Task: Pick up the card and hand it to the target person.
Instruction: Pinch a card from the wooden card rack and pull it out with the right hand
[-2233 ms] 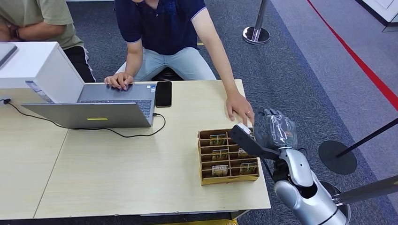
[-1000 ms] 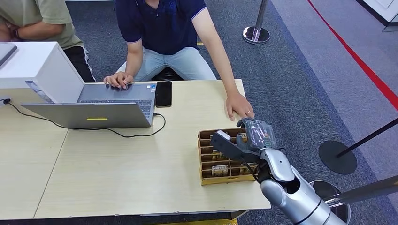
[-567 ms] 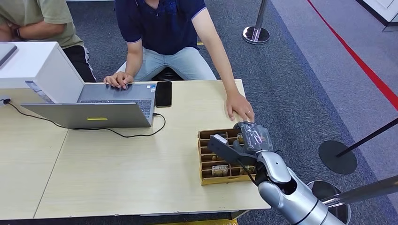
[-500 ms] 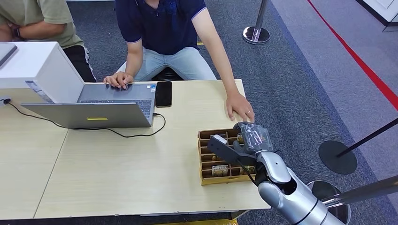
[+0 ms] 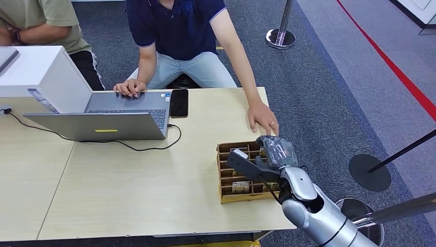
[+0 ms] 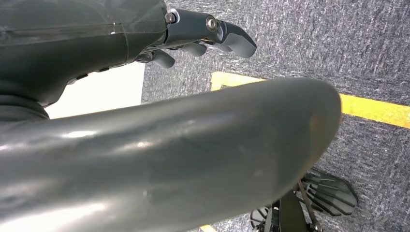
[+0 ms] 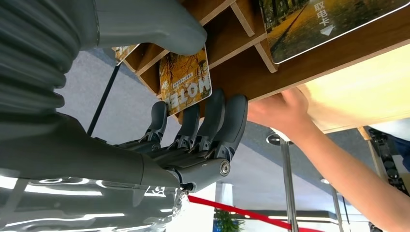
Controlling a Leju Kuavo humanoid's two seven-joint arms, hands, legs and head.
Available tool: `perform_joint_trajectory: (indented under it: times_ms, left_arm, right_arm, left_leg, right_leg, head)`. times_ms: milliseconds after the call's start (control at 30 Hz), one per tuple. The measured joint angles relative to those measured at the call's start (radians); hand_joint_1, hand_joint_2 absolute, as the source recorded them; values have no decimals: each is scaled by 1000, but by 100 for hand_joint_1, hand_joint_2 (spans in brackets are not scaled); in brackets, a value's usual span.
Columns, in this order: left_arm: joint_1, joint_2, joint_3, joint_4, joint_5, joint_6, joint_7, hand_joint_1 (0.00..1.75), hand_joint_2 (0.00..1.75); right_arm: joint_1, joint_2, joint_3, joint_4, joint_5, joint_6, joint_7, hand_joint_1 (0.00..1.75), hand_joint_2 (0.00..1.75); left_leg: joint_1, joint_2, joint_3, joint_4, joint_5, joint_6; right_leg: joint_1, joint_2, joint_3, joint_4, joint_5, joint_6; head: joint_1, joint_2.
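Observation:
A brown cardboard organizer (image 5: 224,196) stands near the table's right front corner, with several yellow-printed cards upright in its slots. My right hand (image 5: 259,158) reaches down into it from the right. In the right wrist view, one autumn-photo card (image 7: 186,79) stands in its slot between the thick thumb (image 7: 159,26) and the dark straight fingers (image 7: 212,118); the thumb lies over one edge and the fingers sit behind the other, with no firm pinch visible. My left hand (image 6: 193,36) hangs beside the table over grey carpet and holds nothing. The person in the navy shirt (image 5: 177,23) rests a hand (image 5: 262,117) just behind the organizer.
An open laptop (image 5: 103,121) with a black cable, a black phone (image 5: 179,103) and a white box (image 5: 36,74) fill the table's far left. A second person in green (image 5: 41,20) sits at the back left. Stanchion bases (image 5: 370,172) stand on the carpet to the right.
My right hand came from beside the organizer's right edge, moved left and down into the slots around a card, and has barely moved in the last half second.

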Motion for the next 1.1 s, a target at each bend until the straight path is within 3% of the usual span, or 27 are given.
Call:
perform_joint_trajectory:
  times_ms: [600, 1100]
  left_arm:
    - [0, -3, -7, 0, 21, -6, -19, 0, 0]
    - [0, -4, -18, 0, 28, -6, -30, 0, 0]
  right_arm:
    - [-13, -14, -20, 21, 57, 81, 1, 94, 175]
    - [-12, -19, -41, 21, 57, 88, 1, 95, 175]
  left_leg:
    - [0, 0, 0, 0, 0, 0]
    - [0, 0, 0, 0, 0, 0]
  right_leg:
    - [0, 0, 0, 0, 0, 0]
    - [0, 0, 0, 0, 0, 0]
  head:
    - [0, 0]
    - [0, 0]
